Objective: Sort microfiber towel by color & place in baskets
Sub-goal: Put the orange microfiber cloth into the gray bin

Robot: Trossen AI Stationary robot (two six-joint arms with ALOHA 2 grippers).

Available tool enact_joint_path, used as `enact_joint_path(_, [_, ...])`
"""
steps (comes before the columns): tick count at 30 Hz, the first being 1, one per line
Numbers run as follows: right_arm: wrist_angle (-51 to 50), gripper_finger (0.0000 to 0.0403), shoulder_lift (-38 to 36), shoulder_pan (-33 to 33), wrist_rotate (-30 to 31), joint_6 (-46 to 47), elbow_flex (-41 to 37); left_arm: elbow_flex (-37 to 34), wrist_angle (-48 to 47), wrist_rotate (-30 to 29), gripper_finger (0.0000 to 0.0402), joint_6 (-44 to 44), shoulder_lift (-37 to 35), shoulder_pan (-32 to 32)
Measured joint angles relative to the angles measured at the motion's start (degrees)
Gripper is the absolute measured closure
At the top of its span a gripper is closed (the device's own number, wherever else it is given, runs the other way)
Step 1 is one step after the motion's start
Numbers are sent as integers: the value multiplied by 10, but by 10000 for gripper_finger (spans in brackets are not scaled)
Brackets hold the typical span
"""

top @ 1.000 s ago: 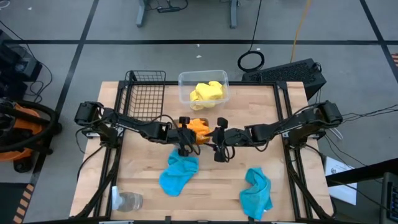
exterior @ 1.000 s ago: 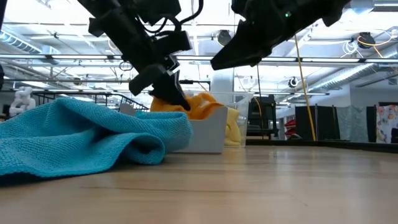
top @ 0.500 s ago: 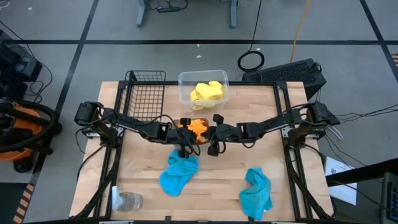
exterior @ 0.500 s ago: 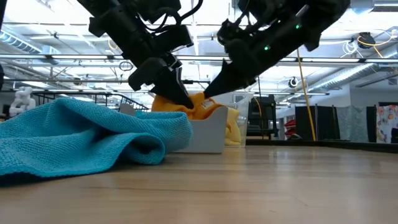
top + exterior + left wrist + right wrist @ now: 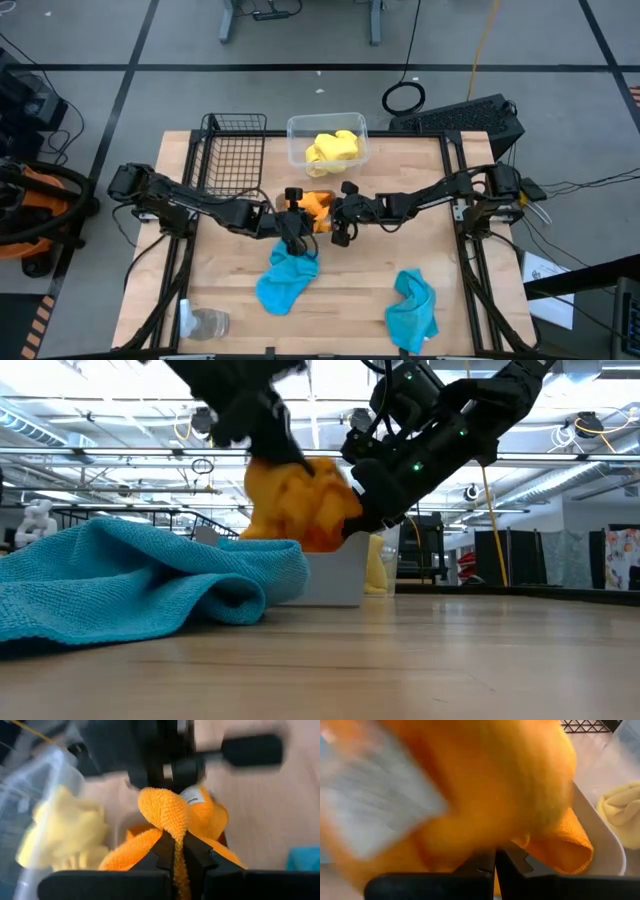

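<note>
Both the left gripper (image 5: 175, 851) and right gripper (image 5: 495, 865) clench the orange towel (image 5: 300, 505), which hides most of the grey tray (image 5: 335, 575) at table centre.

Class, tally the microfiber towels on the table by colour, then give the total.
Blue towels: 2
Orange towel: 1
Yellow towel: 1
Total: 4
</note>
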Motion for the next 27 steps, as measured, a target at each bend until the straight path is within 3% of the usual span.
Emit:
enact_joint_path(8, [-15, 402, -6, 3, 3, 6, 0, -4, -33, -5, 379, -43, -20, -22])
enact_joint_path(14, [-45, 402, -68, 19, 4, -1, -1, -36, -40, -5, 371, -88, -11, 9])
enact_joint_path(21, [4, 403, -112, 50, 3, -41, -1, -47, -2, 12, 281, -98, -12, 41])
enact_joint_path(27, [82, 403, -60, 46, 2, -67, -1, -47, 25, 49, 202, -85, -12, 43])
